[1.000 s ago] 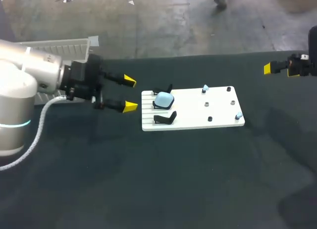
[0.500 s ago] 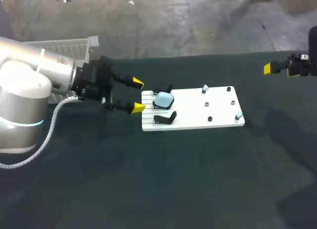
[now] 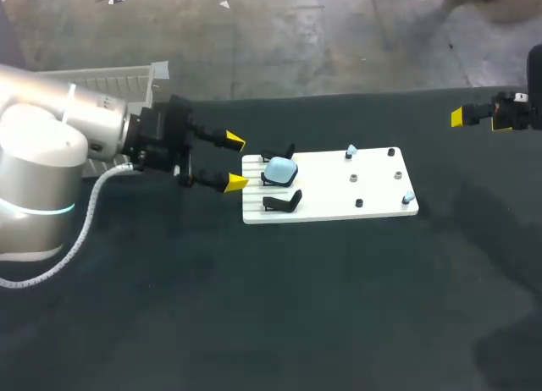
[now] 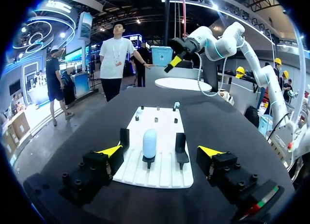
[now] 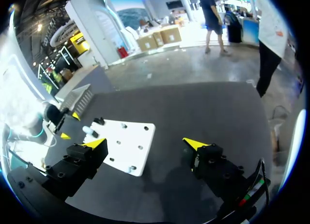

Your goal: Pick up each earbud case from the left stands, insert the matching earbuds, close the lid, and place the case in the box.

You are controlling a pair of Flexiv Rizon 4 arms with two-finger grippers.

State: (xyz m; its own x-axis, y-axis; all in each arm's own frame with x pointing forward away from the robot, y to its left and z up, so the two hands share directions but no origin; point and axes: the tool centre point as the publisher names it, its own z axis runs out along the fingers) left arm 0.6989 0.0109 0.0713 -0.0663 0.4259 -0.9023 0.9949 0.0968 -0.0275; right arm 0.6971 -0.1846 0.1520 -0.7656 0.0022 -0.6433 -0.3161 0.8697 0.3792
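- Earbud case (image 3: pixel 280 169): a small, pale blue, rounded shell with a smooth, slightly glossy surface and its lid shut; it sits upright on a black stand, the middle one of three at the left end of a white board (image 3: pixel 373 201)
- In the left wrist view the case (image 4: pixel 150 142) rises as a narrow oval on its stand, with an empty black stand (image 4: pixel 125 136) on one side and another (image 4: pixel 180 147) on the other
- Left gripper (image 3: pixel 233 162) hangs at the board's left edge with its fingers spread wide and nothing in them; its yellow tips are level with the grooved end of the board
- The case lies just ahead of that gripper, in line with the gap between the two fingers, and neither finger touches it
- Two small pale blue earbuds stand on pegs further along the board, one at the far edge (image 3: pixel 351 151) and one near the right-hand corner (image 3: pixel 408 196); four more pegs show on the board
- Right gripper (image 5: pixel 145 144) is held well apart from the board, off the table's far right side, with its fingers wide open and empty
- A pale box (image 3: pixel 102 78) with ribbed walls sits at the table's far left, behind the left arm
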